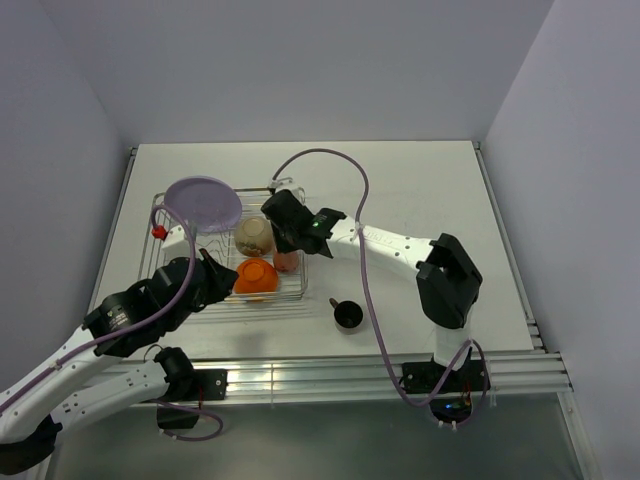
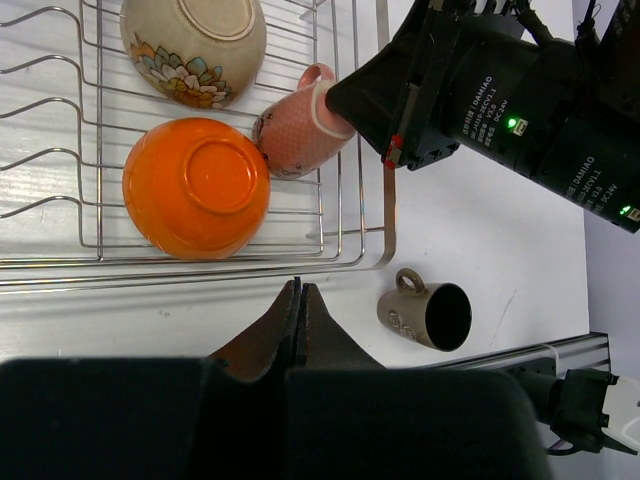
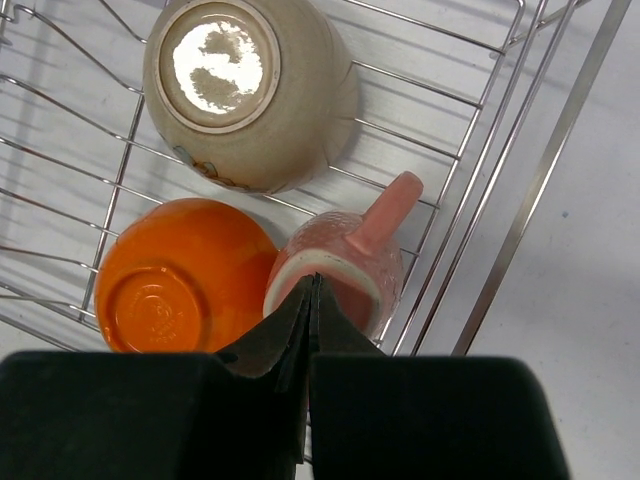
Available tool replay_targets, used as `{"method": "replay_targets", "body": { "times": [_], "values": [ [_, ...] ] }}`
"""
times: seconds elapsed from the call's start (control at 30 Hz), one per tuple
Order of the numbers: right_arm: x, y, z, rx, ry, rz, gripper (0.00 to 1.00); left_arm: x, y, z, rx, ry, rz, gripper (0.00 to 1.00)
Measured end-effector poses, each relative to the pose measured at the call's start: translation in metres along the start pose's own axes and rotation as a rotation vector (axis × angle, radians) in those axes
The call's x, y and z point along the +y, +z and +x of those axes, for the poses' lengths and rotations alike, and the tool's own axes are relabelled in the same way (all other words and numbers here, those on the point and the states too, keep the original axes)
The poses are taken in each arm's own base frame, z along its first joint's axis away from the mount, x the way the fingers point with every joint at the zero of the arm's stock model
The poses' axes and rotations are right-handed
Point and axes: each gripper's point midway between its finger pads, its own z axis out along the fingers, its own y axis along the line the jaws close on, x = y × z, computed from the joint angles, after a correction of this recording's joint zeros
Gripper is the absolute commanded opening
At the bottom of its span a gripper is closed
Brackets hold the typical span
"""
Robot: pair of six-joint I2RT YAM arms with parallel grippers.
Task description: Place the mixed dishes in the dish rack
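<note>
The dish rack [image 1: 290,296] holds the lilac plate [image 1: 203,203] standing on edge at its far left. The beige bowl [image 3: 250,90] and the orange bowl [image 3: 180,275] lie upside down in it. The pink cup [image 3: 345,260] lies on its side beside them, base toward my right gripper [image 3: 312,282]. That gripper is shut, its tips at the cup's base. My left gripper [image 2: 299,285] is shut and empty, just outside the rack's near rim [image 2: 384,200]. The dark cup [image 2: 428,312] stands upright on the table, right of the left gripper.
The white table [image 1: 420,190] is walled on three sides. A lilac cable [image 1: 362,215] loops over the right arm. A metal rail [image 1: 350,375] runs along the near edge.
</note>
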Motion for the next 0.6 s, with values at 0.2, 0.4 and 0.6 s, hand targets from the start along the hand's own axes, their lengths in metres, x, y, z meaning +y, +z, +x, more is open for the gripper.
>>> {"method": "replay_targets", "body": {
  "times": [0.2,0.4,0.6],
  "values": [
    [-0.005,-0.003,0.000,-0.008,0.000,0.022,0.00,0.000,0.000,0.000,0.000,0.000,0.000,0.00],
    [-0.011,-0.013,-0.005,-0.032,-0.007,0.030,0.00,-0.001,0.001,0.000,-0.001,-0.001,0.002,0.00],
    [-0.026,-0.053,-0.015,-0.118,0.025,0.041,0.02,0.002,0.003,0.004,0.006,0.005,-0.006,0.00]
  ]
}}
